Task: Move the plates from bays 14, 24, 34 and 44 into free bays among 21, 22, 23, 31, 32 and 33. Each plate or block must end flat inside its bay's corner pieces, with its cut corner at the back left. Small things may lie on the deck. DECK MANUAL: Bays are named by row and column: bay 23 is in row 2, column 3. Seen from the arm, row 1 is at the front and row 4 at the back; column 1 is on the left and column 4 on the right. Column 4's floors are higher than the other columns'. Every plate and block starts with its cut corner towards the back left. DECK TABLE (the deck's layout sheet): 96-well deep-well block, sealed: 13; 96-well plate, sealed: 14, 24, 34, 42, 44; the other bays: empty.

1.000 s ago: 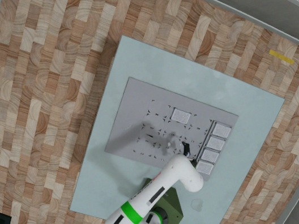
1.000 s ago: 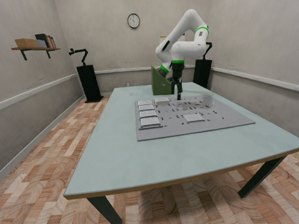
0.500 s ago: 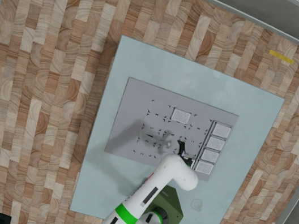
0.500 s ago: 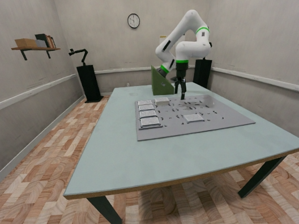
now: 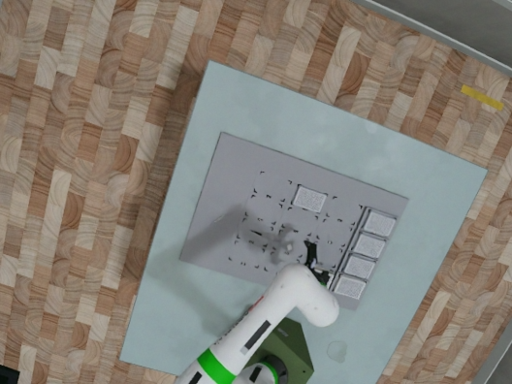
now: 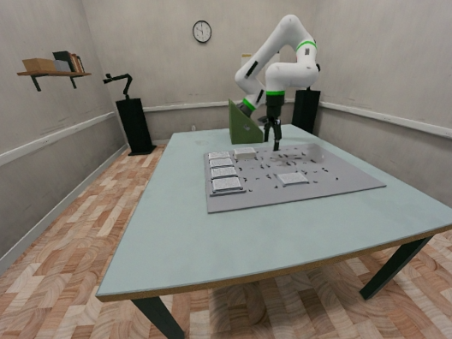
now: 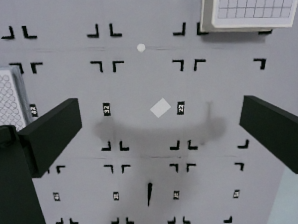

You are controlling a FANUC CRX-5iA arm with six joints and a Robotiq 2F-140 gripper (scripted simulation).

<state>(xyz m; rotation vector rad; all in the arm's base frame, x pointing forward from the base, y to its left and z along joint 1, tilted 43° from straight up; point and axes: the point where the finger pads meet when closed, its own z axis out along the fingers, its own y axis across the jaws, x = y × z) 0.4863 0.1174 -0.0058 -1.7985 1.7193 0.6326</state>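
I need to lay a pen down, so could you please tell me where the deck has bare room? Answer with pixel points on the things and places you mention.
The plain grey deck (image 5: 206,194) (image 6: 342,177) outside column 1's corner pieces looks bare, though partly shadowed. Column 4 is crowded: four sealed plates (image 5: 379,224) (image 6: 227,184) stand in a close row.

Over the last second, I carried my open gripper (image 5: 317,263) (image 6: 271,145) (image 7: 160,111) sideways, away from the raised column of plates (image 5: 370,245) (image 6: 223,172) and towards the left. My white arm (image 5: 301,286) (image 6: 291,74) swung with it, and its shadow (image 5: 286,248) slid the same way across the deck (image 5: 208,204) (image 6: 257,201). I covered most of that in the first half.
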